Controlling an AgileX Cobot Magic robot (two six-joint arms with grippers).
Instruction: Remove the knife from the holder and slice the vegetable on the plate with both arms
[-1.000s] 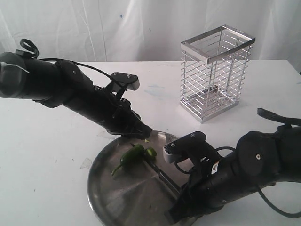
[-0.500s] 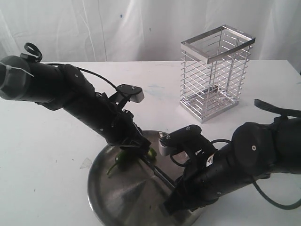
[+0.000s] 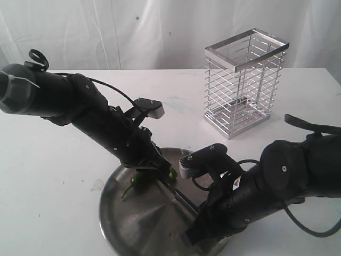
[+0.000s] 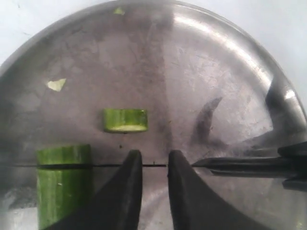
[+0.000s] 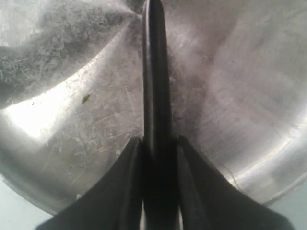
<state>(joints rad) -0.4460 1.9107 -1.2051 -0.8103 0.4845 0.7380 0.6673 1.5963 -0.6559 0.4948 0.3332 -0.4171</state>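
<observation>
While the right gripper [image 5: 158, 140] clamps the knife [image 5: 153, 72], its blade crosses the vegetable [image 4: 62, 187].
Left gripper [image 4: 154, 155] beside it, slightly parted, empty.

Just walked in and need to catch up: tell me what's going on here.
The right fingers grip the knife, its blade laid across the green pepper on the metal plate, at a cut line. The left fingers are beside the pepper, slightly apart, with nothing between them. One cut slice lies loose on the plate. The wire holder stands empty beyond the plate.
</observation>
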